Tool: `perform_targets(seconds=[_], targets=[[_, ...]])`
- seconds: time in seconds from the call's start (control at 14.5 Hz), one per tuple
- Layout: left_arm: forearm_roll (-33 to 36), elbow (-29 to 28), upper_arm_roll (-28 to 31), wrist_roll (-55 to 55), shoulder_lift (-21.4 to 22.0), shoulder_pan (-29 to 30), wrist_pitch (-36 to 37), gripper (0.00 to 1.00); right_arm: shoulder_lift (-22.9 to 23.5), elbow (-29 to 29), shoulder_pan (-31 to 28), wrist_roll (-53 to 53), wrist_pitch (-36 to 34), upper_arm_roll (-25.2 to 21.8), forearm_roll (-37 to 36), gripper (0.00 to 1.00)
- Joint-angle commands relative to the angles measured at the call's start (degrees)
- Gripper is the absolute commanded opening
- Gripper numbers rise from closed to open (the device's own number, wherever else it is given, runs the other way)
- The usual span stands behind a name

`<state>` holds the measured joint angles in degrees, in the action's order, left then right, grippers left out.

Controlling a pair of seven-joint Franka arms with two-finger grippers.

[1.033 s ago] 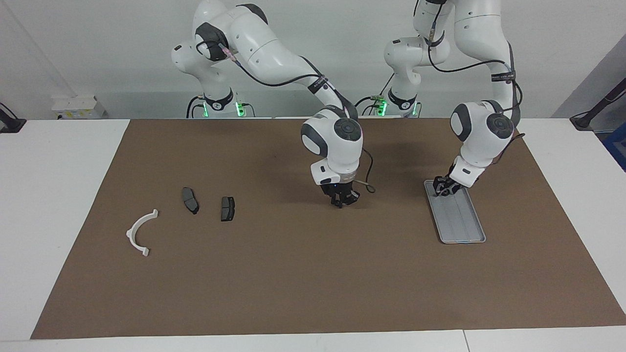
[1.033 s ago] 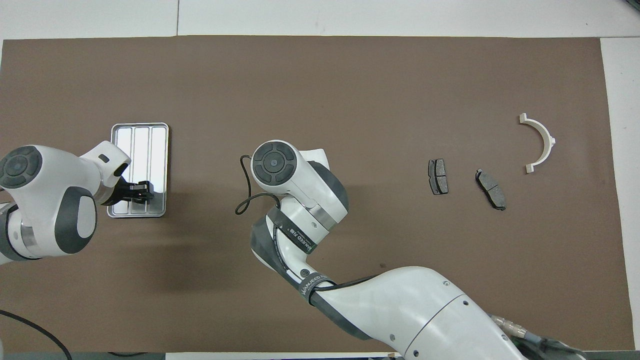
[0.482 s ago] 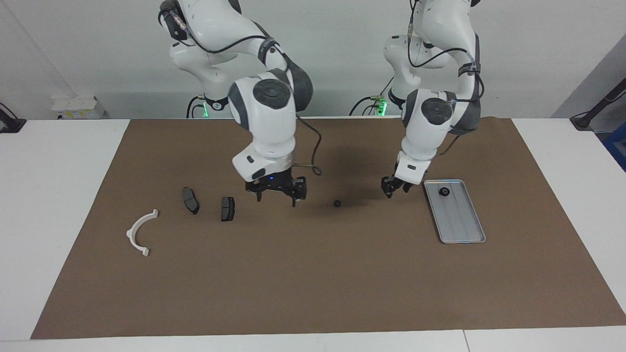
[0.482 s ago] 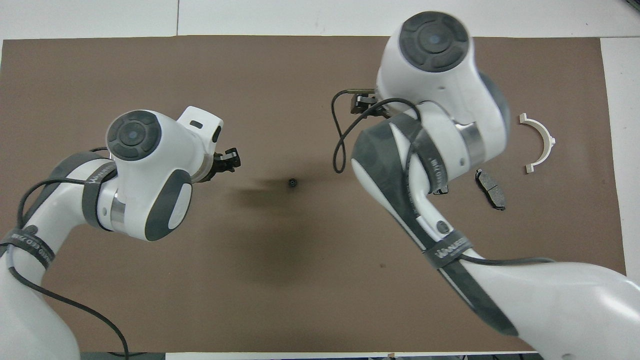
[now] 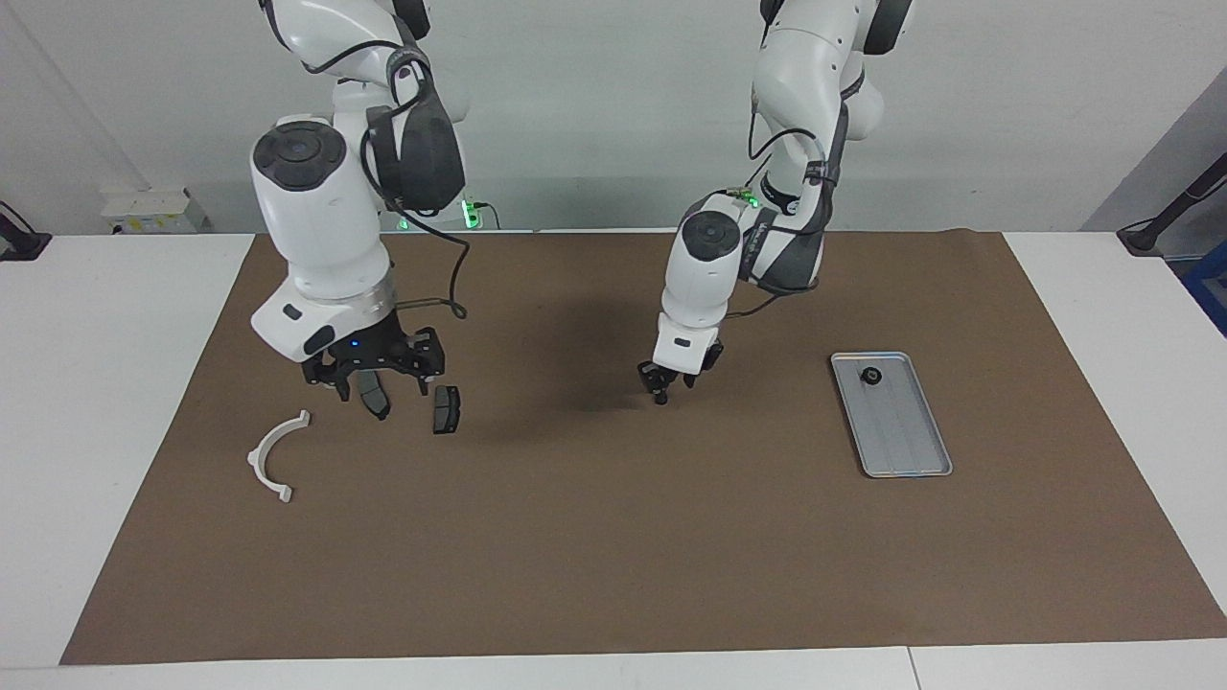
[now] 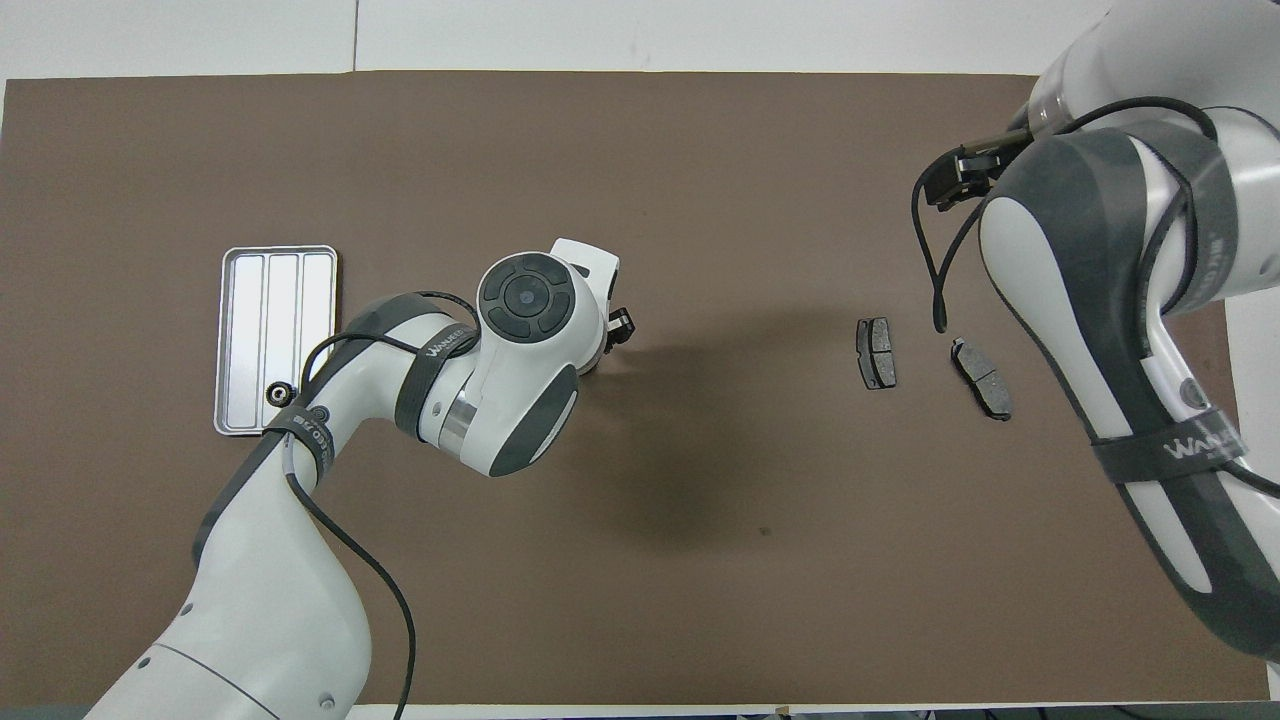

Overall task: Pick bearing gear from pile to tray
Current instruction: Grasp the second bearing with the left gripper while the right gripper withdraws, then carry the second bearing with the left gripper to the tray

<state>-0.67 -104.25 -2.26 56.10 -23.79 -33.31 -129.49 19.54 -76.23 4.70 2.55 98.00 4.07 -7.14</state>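
A small black bearing gear (image 5: 870, 376) lies in the tray (image 5: 906, 450), at the end nearer the robots, close to the rim. The tray sits flat on the brown mat (image 5: 613, 556) toward the left arm's end of the counter (image 5: 115, 383). The overhead view shows the gear as a ring with a pale centre (image 6: 278, 392), with the left arm's cable passing just beside it. In the facing view it is only a dark dot.

The left gripper (image 5: 659, 391) points down over the middle of the mat, well apart from the tray. The facing view shows its tip low, close to the mat, but I cannot tell whether its jaws are clenched, released or grasping anything. From above, the wrist covers it except for a black corner.

Toward the right arm's end, the right gripper (image 5: 369, 374) hangs high up beyond one dark brake pad (image 5: 376, 401), its jaws released and spread wide with nothing in them. This gripper partly covers the pad in the facing view, while the overhead view shows it whole. The second brake pad (image 5: 446, 410) lies just beside it. The white half-ring (image 5: 273, 458) shows only in the facing view. From above, the right arm hides it, along with its own jaws.
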Motion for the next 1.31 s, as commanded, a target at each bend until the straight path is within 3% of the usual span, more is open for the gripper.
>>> perform_targets(seconds=[0.0,0.41,0.9,1.1,1.24], targets=[[0.8,-0.3,1.0,0.8,0.3,-0.4,-0.5,0.56,-2.8,-1.7,-2.3,-3.2,-1.4,1.0,0.2,1.0],[0.8,-2.4,1.0,1.4,0.8,-1.3,-1.5,0.52,-7.8,-2.9,-5.1,-6.0,-5.9,1.1,2.3,1.0],[0.9,-3.8,1.0,2.6,0.9,-1.9,-3.2,0.5,-23.5,-17.1,-5.8,-6.9,-5.4,0.7,4.0,1.0],[0.8,-4.2,1.0,2.7,1.0,-2.2,-3.3,0.29,-26.9,-20.4,-4.6,-6.6,-5.5,-1.1,4.3,1.0],[0.8,-3.8,1.1,3.0,1.0,-2.0,-2.5,0.08,-26.8,-20.4,-4.2,-6.5,-5.4,-3.6,8.6,1.0]])
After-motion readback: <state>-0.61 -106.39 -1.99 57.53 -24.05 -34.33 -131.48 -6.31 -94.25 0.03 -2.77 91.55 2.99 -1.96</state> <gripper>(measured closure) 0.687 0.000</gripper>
